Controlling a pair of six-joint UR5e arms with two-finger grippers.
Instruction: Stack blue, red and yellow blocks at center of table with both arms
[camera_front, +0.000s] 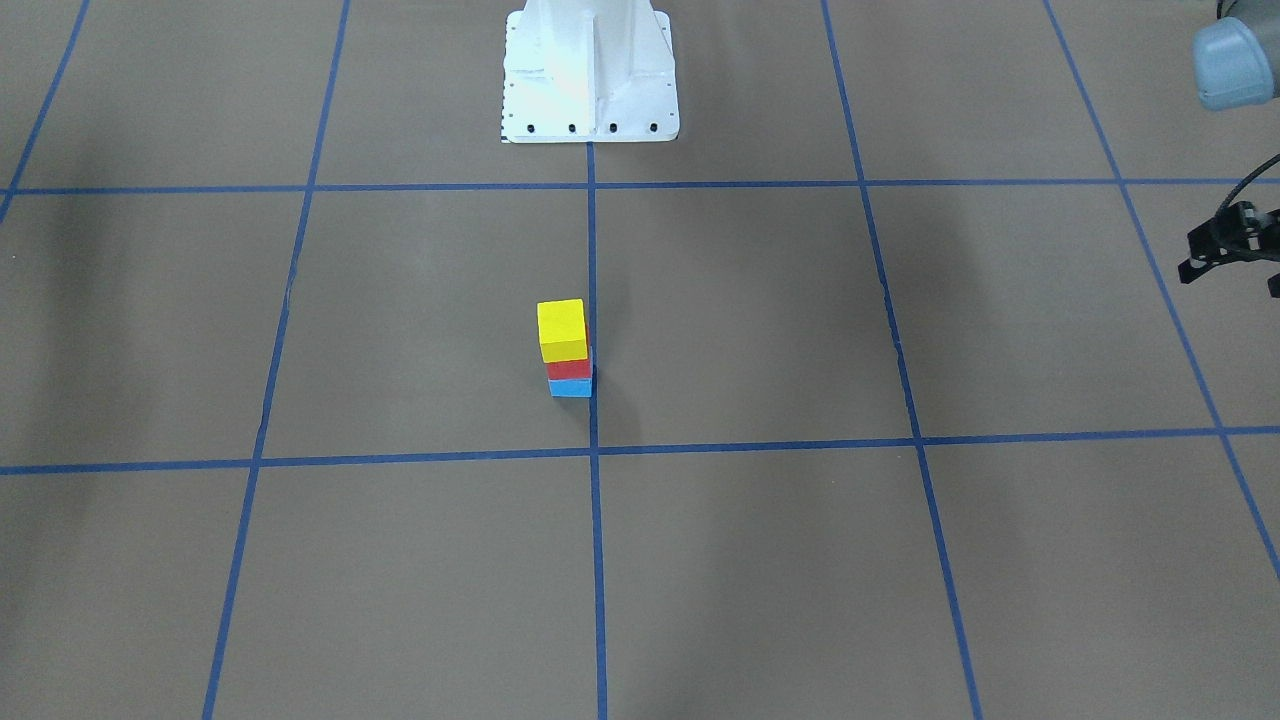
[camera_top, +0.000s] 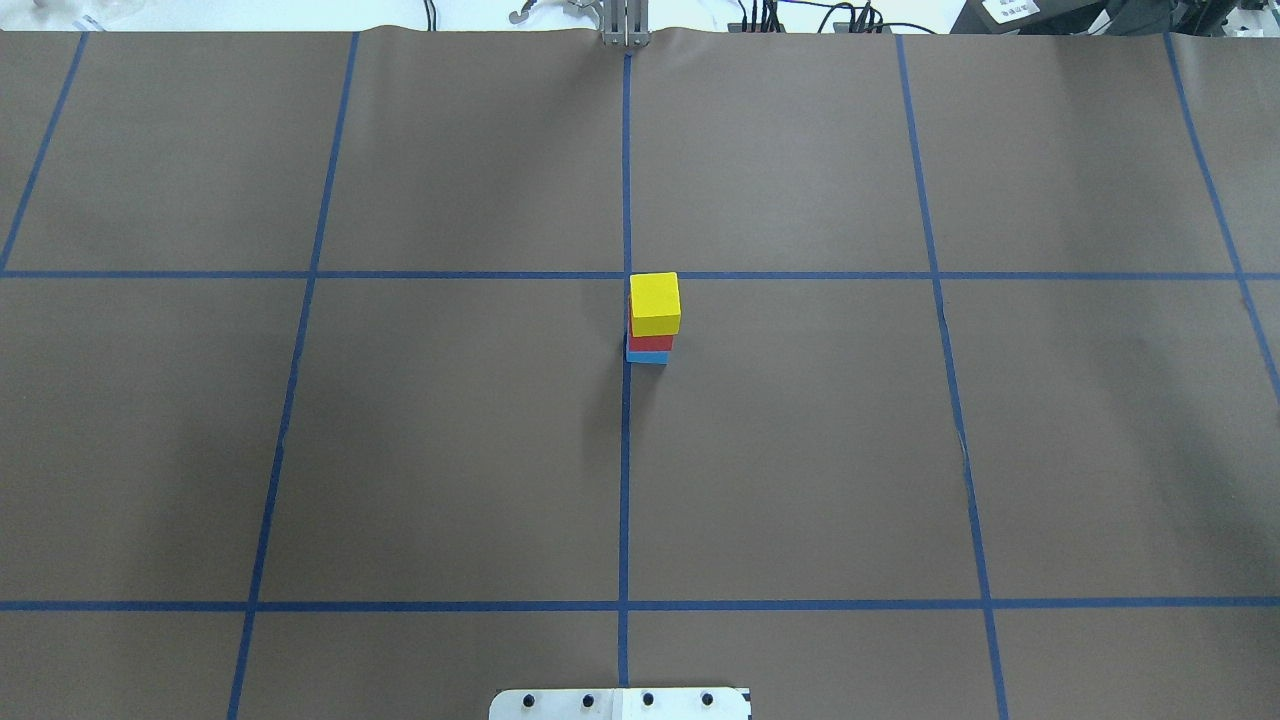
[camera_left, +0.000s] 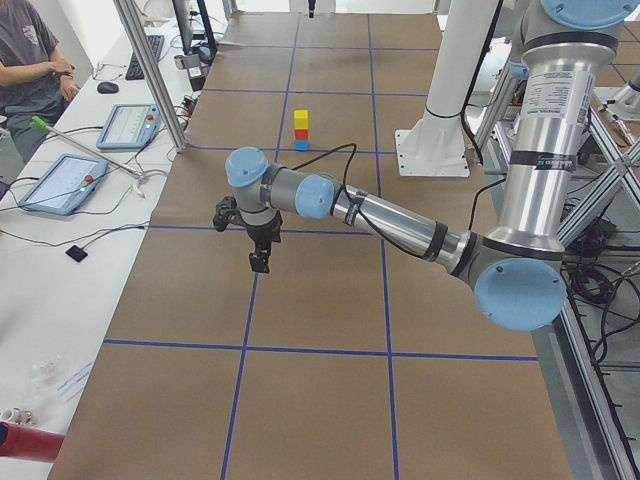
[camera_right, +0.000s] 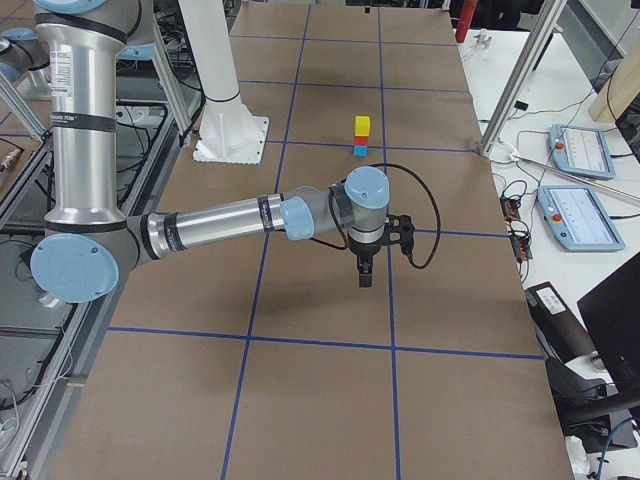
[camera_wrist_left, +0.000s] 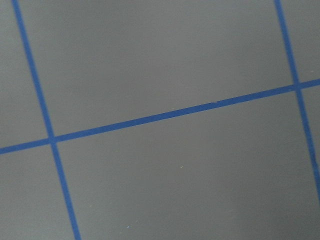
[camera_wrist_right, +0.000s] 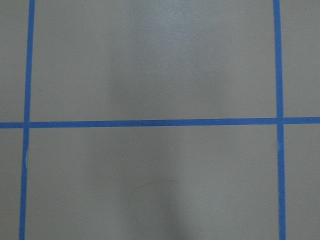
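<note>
A yellow block sits on a red block, which sits on a blue block, as one upright stack beside the table's centre line. The stack also shows in the overhead view. My left gripper hangs above the table, far from the stack and towards the table's left end. Only part of it shows at the front view's right edge, and it is open. My right gripper hangs over the table's right side, apart from the stack, and it is open. Both wrist views show only table and blue tape lines.
The white robot base stands at the table's edge behind the stack. Metal poles and control tablets stand along the operators' side. A seated person is at the far corner.
</note>
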